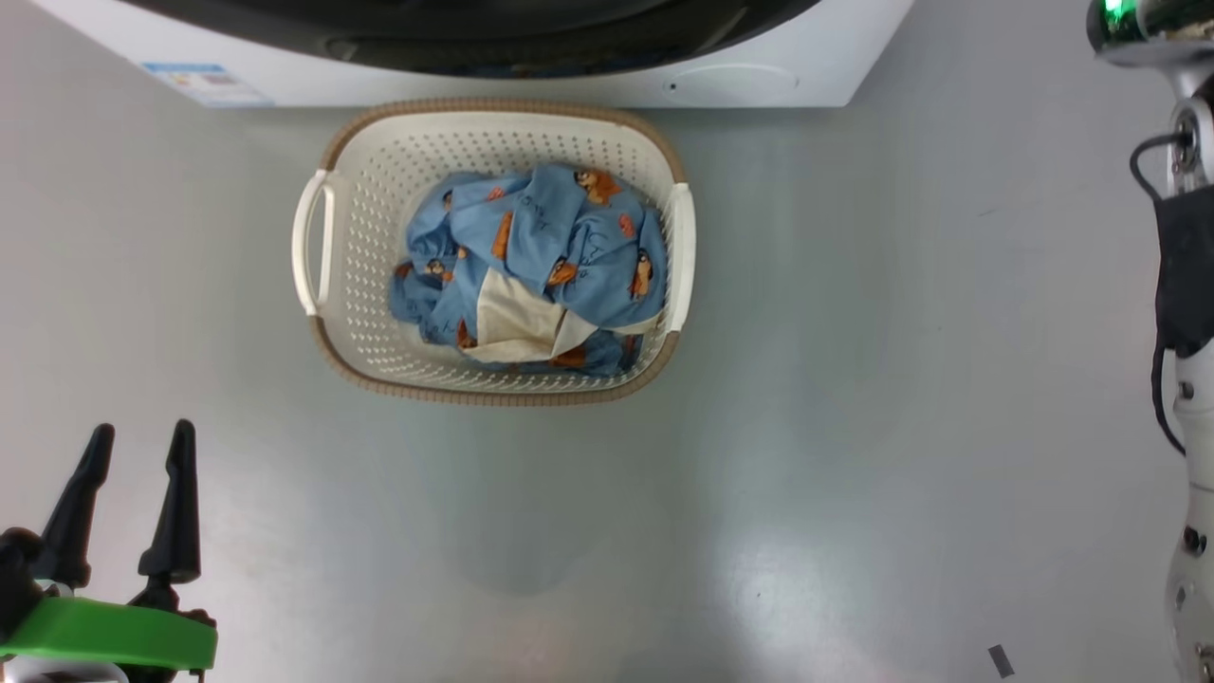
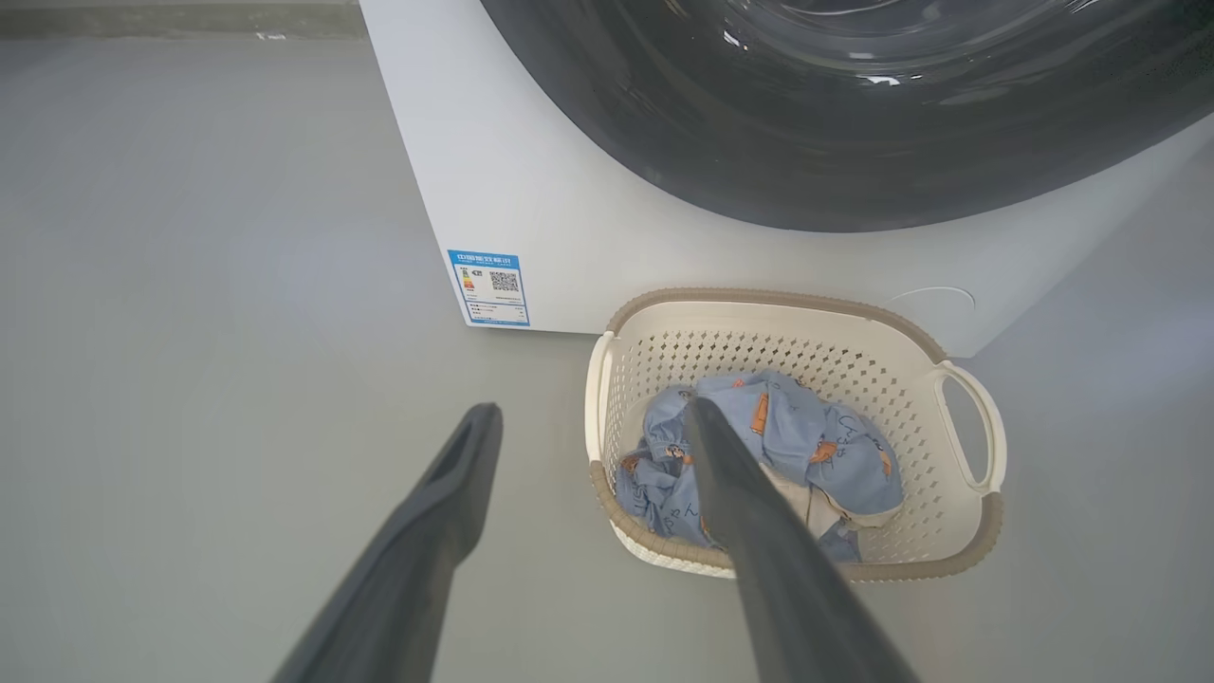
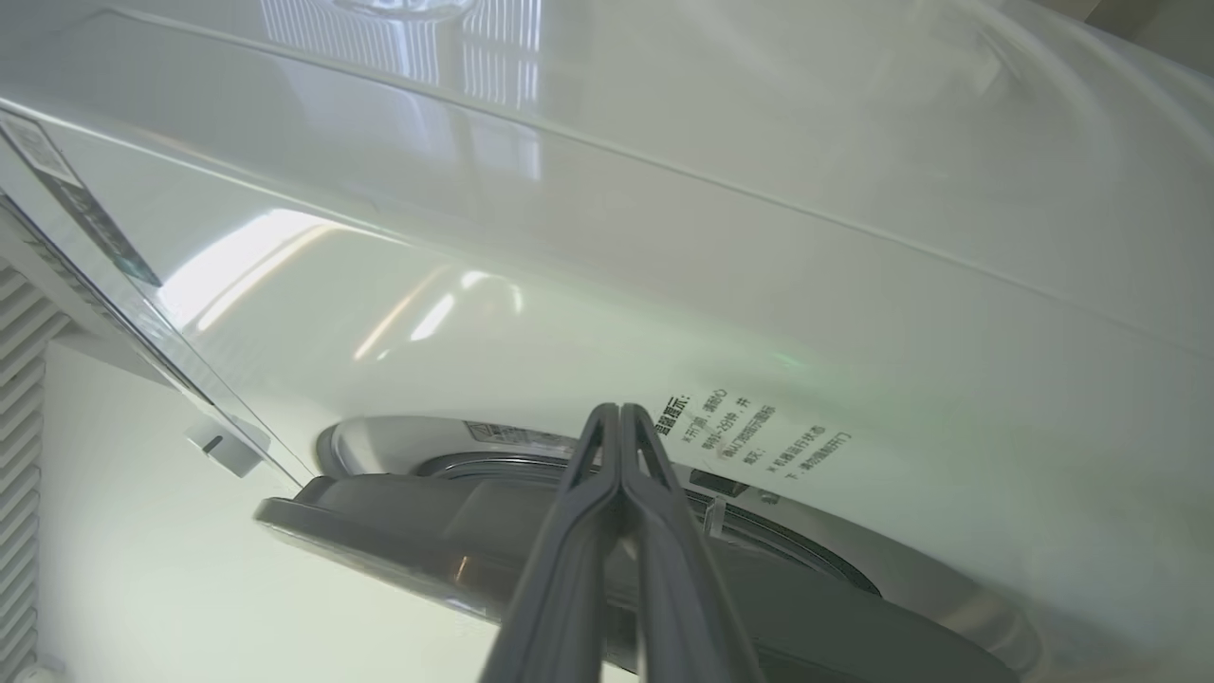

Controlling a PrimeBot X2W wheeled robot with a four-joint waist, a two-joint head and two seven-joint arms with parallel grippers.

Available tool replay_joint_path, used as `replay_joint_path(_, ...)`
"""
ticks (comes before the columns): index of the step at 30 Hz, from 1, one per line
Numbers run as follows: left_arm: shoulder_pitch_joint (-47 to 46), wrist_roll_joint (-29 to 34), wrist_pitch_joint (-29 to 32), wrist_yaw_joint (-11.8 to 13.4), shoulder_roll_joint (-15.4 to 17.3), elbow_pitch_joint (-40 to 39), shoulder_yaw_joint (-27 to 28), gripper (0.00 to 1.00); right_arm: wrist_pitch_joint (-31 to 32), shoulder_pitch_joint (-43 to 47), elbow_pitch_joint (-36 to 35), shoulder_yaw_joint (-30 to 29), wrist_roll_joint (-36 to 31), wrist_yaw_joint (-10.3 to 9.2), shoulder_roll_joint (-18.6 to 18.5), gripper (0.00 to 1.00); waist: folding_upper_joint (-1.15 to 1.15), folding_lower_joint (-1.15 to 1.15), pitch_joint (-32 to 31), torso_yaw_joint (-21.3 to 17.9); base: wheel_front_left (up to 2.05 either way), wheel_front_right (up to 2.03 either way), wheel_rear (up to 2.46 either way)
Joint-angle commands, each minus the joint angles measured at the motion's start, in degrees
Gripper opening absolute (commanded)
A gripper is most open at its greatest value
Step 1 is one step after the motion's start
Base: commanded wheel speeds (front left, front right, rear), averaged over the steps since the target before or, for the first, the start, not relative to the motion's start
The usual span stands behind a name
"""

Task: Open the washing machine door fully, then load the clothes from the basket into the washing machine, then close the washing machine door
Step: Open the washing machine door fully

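Left claw [image 1: 142,427]: released, fingers spread wide and pointing up the head view, low at your left over the floor [image 1: 854,427], well apart from the basket [image 1: 379,190].
Right claw [image 3: 618,410]: clenched on nothing, fingertips pressed together, aimed at the white front of the washing machine [image 3: 664,237], just above the washing machine door [image 3: 398,517].
Right forearm [image 1: 1186,531]: pale, along your right edge.
Basket: on the floor, just before the washing machine.
Clothes [image 1: 541,256]: heaped inside the basket, blue over cream.
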Motion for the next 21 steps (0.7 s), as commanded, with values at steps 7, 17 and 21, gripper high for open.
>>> replay_joint_path(7,-1.48,-0.50,-0.37,-0.09,0.88,-0.65,1.60,1.00,1.71,-4.06,-0.73,3.09,-1.27,-0.05,1.29,0.00,0.00,0.00,2.62,1.77,0.00,0.00,0.00)
replay_joint_path(17,-2.39,-1.03,-0.37,-0.09,-0.08,-0.41,1.22,1.00,3.73,-6.52,-0.92,4.72,-1.02,-0.05,1.25,0.00,0.00,0.00,4.01,3.18,0.00,0.00,0.00)
replay_joint_path(21,-2.44,-1.11,-0.37,-0.09,-0.55,-0.29,0.80,1.00,4.29,-7.31,-0.65,5.10,-1.15,-0.05,1.01,0.00,0.00,0.00,4.32,3.49,0.00,0.00,0.00)
